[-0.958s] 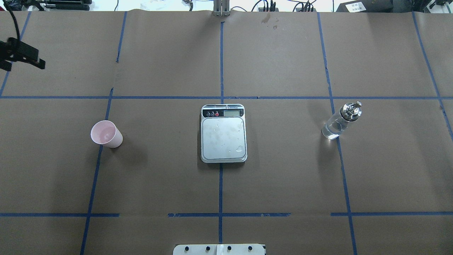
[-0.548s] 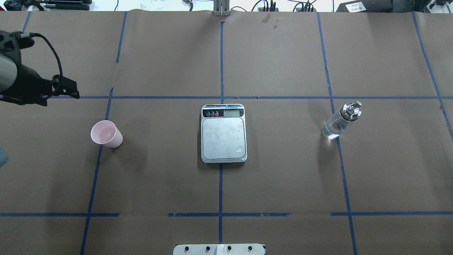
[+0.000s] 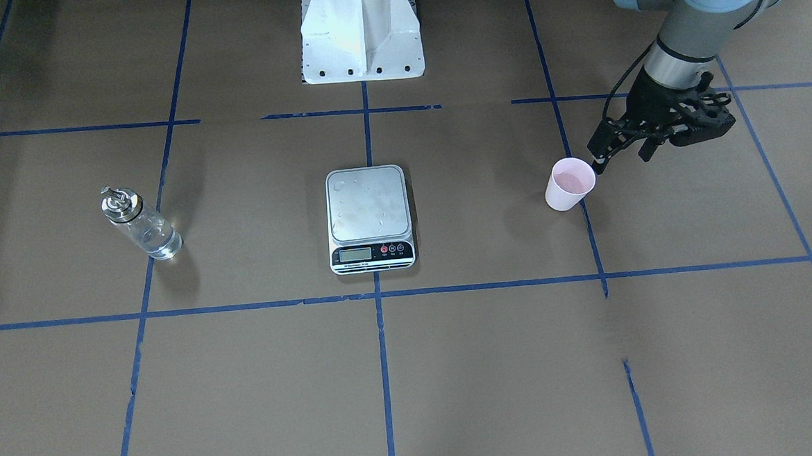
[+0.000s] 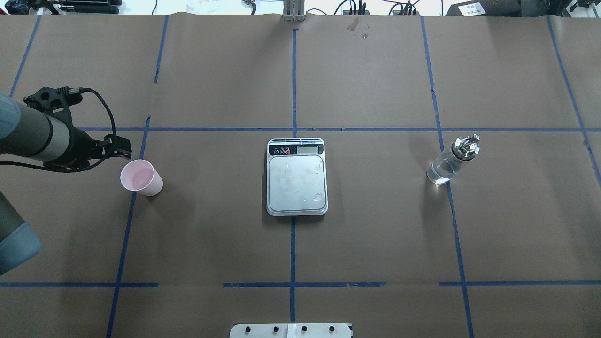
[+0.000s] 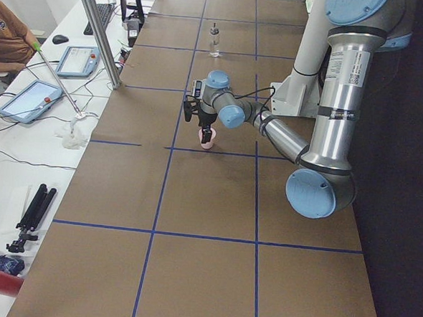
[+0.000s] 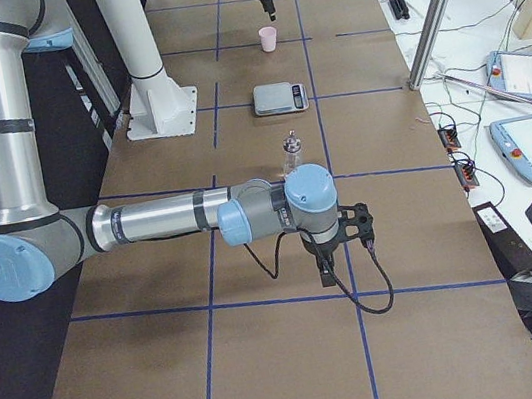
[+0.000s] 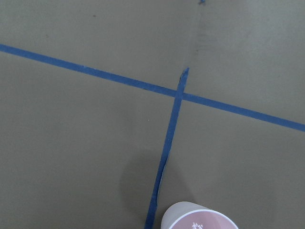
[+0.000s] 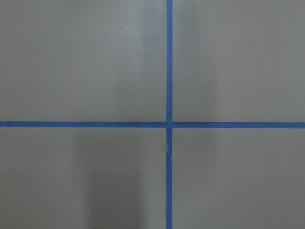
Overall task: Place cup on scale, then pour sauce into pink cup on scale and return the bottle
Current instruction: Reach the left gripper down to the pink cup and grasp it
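The pale pink cup (image 4: 141, 177) stands upright on the table's left side, apart from the scale, and also shows in the front view (image 3: 569, 183). The scale (image 4: 296, 177) sits at the table's centre with an empty platform. The clear glass bottle (image 4: 448, 162) with clear sauce stands on the right. My left gripper (image 4: 119, 149) hovers just beyond the cup's rim; in the front view (image 3: 621, 157) its fingers look spread and empty. The left wrist view shows the cup's rim (image 7: 198, 217) at its bottom edge. My right gripper (image 6: 338, 239) shows only in the exterior right view, empty, and I cannot tell whether it is open or closed.
The brown paper table has blue tape lines. The robot's white base (image 3: 361, 29) stands at the near edge. Small water drops lie on the scale's platform (image 3: 366, 195). Tablets and cables (image 5: 59, 70) lie beyond the far edge.
My left arm has swung in from the far left edge towards the cup, ending just beside its rim. The cup, scale and bottle have not moved.
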`<state>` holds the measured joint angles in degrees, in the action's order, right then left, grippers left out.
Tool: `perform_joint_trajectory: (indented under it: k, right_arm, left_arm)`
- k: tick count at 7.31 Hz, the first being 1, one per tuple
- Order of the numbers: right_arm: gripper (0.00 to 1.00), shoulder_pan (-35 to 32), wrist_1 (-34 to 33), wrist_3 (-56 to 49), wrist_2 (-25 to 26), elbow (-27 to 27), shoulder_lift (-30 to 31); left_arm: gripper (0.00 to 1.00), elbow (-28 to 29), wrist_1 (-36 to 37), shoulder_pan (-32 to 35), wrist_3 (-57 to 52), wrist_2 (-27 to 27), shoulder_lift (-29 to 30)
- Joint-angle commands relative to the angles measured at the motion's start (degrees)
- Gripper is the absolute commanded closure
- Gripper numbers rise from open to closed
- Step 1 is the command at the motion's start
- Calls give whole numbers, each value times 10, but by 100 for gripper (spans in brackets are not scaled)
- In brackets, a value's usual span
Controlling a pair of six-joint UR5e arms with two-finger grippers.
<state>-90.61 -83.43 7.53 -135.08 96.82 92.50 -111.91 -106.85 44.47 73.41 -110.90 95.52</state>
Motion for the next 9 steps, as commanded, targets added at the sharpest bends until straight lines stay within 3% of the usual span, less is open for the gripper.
perform_joint_trajectory:
  k: [1, 5, 6, 8, 9]
  right_arm:
    - [0, 0, -1, 0, -1, 3, -1]
    - [0, 0, -1, -1, 0, 3, -2]
    - [0, -1, -1, -1, 0, 4, -2]
    - [0, 0, 0, -1, 0, 4, -2]
    - [0, -1, -1, -1, -1, 5, -2]
  left_arm:
    - [0, 26, -20, -12, -1, 2, 2]
    - [0, 37, -19, -36, -2, 2, 5]
    - [4, 41, -20, -37, -2, 2, 6]
    - [22, 51, -19, -50, -2, 2, 10]
    - [39, 56, -18, -57, -2, 2, 17]
